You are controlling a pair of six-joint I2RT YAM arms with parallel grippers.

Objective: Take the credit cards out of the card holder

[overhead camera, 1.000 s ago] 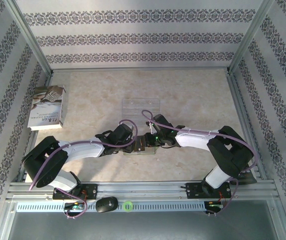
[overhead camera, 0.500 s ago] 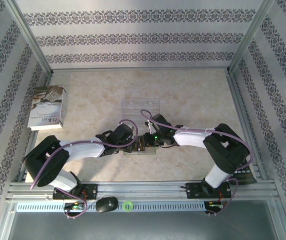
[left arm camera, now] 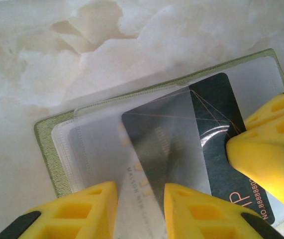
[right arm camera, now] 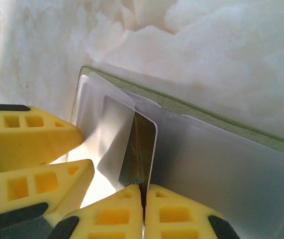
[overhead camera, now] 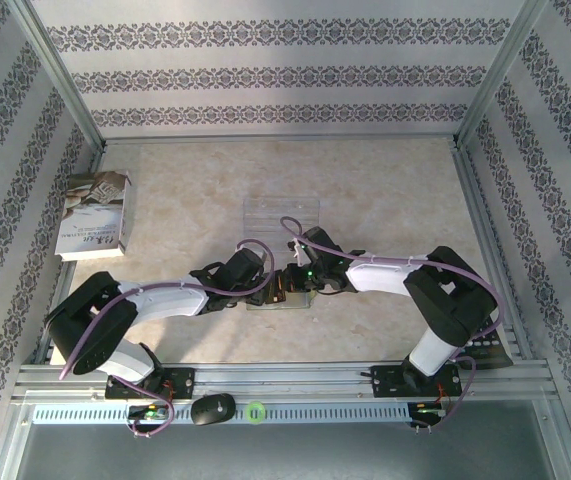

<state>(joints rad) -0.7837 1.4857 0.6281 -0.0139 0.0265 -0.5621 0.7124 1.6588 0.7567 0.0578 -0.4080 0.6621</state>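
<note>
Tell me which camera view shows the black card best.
The left wrist view: the black card lies face-up, with printed lettering readable. The right wrist view catches a thin edge-on sliver; the top external view, a tiny dark speck.

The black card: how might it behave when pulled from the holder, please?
Probably stiff: the black card looks flat and straight-edged where the right gripper pinches it. Likely slippery, given its glossy glare. Thin, so probably light.
</note>
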